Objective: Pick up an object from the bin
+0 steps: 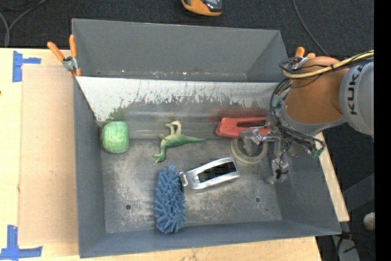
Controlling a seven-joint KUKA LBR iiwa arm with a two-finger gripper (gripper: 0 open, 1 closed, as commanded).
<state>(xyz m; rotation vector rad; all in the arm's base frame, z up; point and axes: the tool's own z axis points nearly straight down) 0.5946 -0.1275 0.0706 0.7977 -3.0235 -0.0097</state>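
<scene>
The gripper [273,159] hangs low at the right side of the bin [183,58], just beside a tape ring [239,156] that lies below a red tool [231,127]. Whether it is open or clenched cannot be told, and nothing shows in its grasp.
</scene>
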